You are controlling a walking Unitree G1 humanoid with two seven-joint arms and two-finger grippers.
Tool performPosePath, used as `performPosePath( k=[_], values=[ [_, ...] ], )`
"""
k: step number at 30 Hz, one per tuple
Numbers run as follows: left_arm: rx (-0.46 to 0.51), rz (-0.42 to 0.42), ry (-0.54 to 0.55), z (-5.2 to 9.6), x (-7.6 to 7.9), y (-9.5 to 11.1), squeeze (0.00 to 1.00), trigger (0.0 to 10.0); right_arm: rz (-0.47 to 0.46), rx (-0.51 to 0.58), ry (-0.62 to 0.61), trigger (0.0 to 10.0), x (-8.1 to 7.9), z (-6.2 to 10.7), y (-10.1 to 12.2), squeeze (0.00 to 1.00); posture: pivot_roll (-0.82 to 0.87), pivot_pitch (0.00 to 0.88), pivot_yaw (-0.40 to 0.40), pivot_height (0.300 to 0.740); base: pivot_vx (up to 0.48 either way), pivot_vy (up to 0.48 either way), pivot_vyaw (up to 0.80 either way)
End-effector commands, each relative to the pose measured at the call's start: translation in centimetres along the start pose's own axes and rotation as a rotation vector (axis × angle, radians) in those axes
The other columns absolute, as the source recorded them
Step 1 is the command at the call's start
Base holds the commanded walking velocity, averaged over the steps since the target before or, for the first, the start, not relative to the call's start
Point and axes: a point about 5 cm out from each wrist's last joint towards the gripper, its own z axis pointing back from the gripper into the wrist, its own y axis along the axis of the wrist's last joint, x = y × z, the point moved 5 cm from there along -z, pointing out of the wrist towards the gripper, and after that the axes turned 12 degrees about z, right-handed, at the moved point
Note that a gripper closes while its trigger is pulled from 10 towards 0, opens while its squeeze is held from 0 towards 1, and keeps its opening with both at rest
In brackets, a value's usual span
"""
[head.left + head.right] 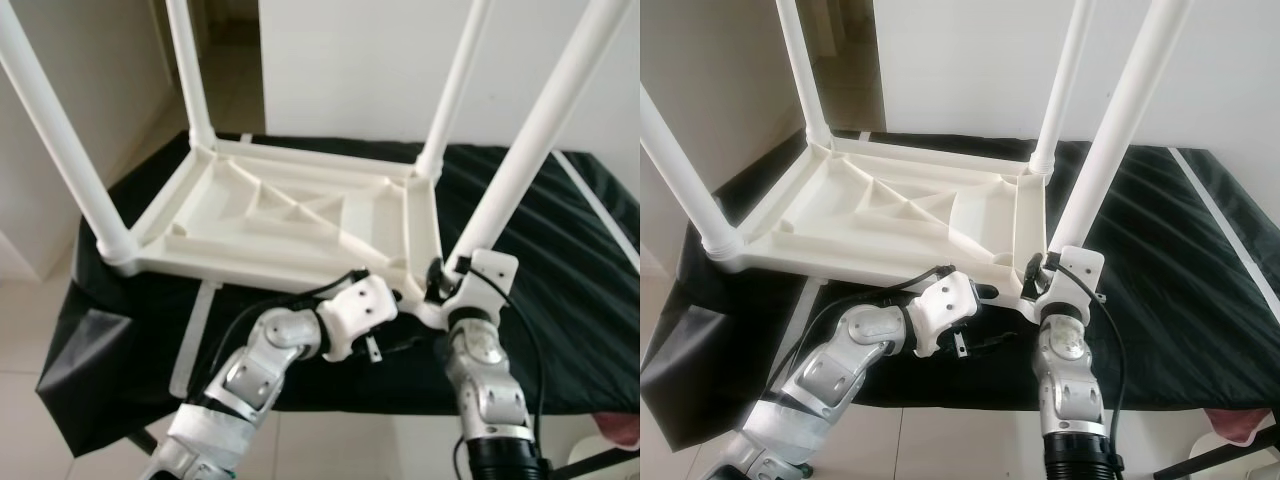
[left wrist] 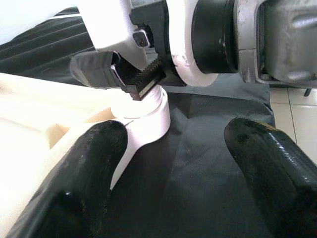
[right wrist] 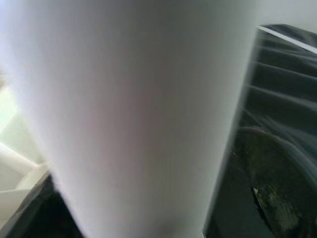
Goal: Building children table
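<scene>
Your white plastic children's table (image 1: pixel 290 215) lies upside down on a counter draped in black cloth (image 1: pixel 560 300), with four white tubular legs standing up from its corners.

Your right tool (image 1: pixel 1045 275) is at the corner nearest you on the right side, clamped on the near right leg (image 1: pixel 530 150) just above its socket. In the left wrist view you can see one ribbed black pad of the right tool (image 2: pixel 141 79) pressed against the leg right over the round white corner socket (image 2: pixel 148 111). In the right wrist view the near right leg (image 3: pixel 133 109) sits blurred and very close, with black cloth (image 3: pixel 277 99) behind it.

Your left tool (image 2: pixel 173 168) is low beside that same corner, pointing at the socket from the near side. Its two black fingers (image 2: pixel 89 168) are spread wide and hold nothing; one lies just beside the socket and the frame edge, the other stands apart over the cloth. In the head views the left wrist (image 1: pixel 355 315) sits just left of the right tool, close under the table's near rim.

The other three legs stand beyond the tools: the near left leg (image 1: pixel 60 140) well off to the left, the far left leg (image 1: pixel 190 70) and the far right leg (image 1: pixel 455 85) past the ribbed underside. The tiled floor (image 1: pixel 330 445) shows below the counter edge.
</scene>
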Motion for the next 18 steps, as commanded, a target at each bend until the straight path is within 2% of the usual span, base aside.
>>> performPosePath(
  k=[1,2,3,4,5,12,16,18],
  values=[
    [0.012,-0.013,0.045,-0.3,-0.3,0.2,0.00,10.0,-0.012,0.006,0.064,10.0,-0.3,0.0,0.0,0.89,0.04,0.000,-0.047,0.740,0.000,0.000,0.00],
    [0.013,-0.013,0.043,-0.3,-0.3,0.3,0.00,10.0,-0.013,0.013,0.083,10.0,-0.3,-0.1,0.0,0.89,0.04,0.000,-0.047,0.740,0.000,0.000,0.00],
    [0.015,-0.014,0.043,-0.4,-0.3,0.3,0.00,10.0,-0.008,0.021,0.108,10.0,-0.4,-0.2,0.1,0.27,0.04,0.000,-0.047,0.740,0.000,0.000,0.00],
    [0.015,-0.013,0.042,-0.4,-0.3,0.3,0.00,10.0,0.005,0.026,0.132,10.0,-0.4,-0.2,0.1,0.00,0.04,0.000,-0.047,0.740,0.000,0.000,0.00],
    [0.017,-0.007,0.038,-0.3,-0.3,0.3,0.00,10.0,0.027,0.037,0.180,10.0,-0.4,-0.3,0.2,0.00,0.04,0.000,-0.047,0.740,0.000,0.000,0.00],
    [0.011,0.000,0.024,0.0,-0.2,0.0,0.00,10.0,0.080,0.059,0.295,10.0,-0.3,-0.5,0.3,0.00,0.03,0.000,-0.047,0.740,0.000,0.000,0.00],
    [0.025,0.035,-0.016,0.4,0.2,-0.1,0.00,10.0,0.116,0.104,0.389,10.0,-0.4,-0.5,0.7,0.00,0.03,0.000,-0.047,0.740,0.000,0.000,0.00],
    [0.035,0.042,-0.011,0.8,0.0,-0.1,0.00,10.0,0.171,0.102,0.471,10.0,-0.2,-0.6,0.1,0.00,0.04,0.000,-0.049,0.740,0.000,0.000,0.00]
  ],
)
